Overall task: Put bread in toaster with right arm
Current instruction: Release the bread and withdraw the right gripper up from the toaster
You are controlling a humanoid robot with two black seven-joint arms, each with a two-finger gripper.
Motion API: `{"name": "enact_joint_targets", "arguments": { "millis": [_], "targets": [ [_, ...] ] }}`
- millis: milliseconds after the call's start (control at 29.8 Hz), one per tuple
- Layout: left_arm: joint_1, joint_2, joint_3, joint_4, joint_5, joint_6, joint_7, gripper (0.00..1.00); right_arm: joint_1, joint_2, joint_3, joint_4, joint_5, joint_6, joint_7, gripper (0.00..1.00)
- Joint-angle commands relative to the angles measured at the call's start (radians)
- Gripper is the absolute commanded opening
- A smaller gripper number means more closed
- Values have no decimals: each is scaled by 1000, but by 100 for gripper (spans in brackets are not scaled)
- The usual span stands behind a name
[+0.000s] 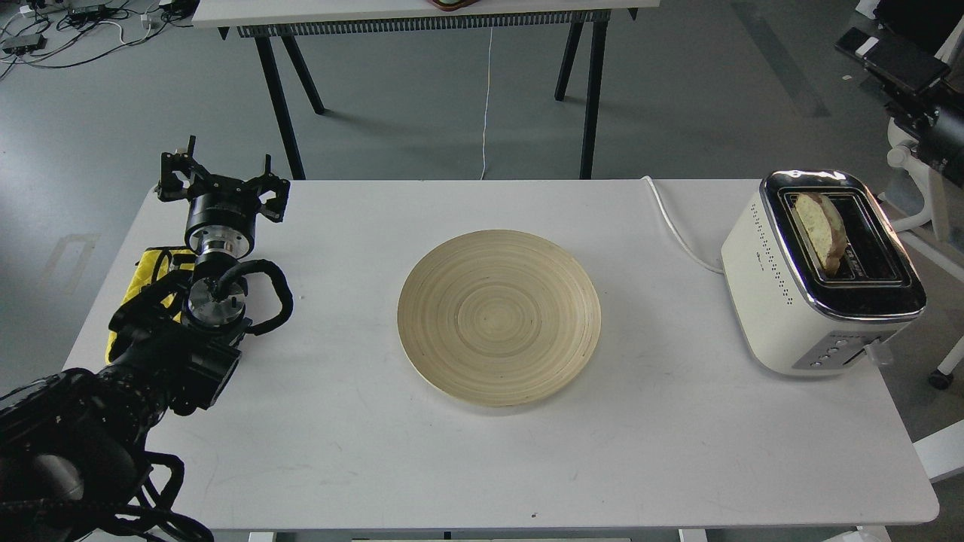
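Already the pale tan rounded slice of bread leans in the left black slot of the cream-white, chrome-topped toaster at the counter's right end, seemingly not fully sunk. Our right arm is partly in view; our left pincer rests wide and empty, clear of the round bamboo plate.

A lab or test room: bare grey floor, trestle-legged tables, loose cables and power bricks beyond the left gripper's fingers.
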Motion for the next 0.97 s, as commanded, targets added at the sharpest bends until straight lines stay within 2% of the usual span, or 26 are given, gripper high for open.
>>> {"name": "enact_joint_targets", "arguments": {
  "millis": [0,168,235,302,402,503,603,939],
  "targets": [
    [0,0,0,-1,0,0,0,100,-8,108,13,5,249,7,19,98],
    [0,0,0,-1,0,0,0,100,-74,283,30,-8,372,10,115,98],
    [0,0,0,1,0,0,0,100,-118,356,52,-30,406,27,135,98],
    [0,0,0,1,0,0,0,100,-164,425,95,-77,426,76,136,98],
    [0,0,0,-1,0,0,0,100,-243,569,203,-230,447,226,136,98],
    [0,0,0,1,0,0,0,100,-283,730,318,-462,458,369,136,98],
    [0,0,0,1,0,0,0,100,-278,849,378,-623,458,424,136,98],
    [0,0,0,-1,0,0,0,100,-274,869,393,-636,458,406,136,98]
  ]
}}
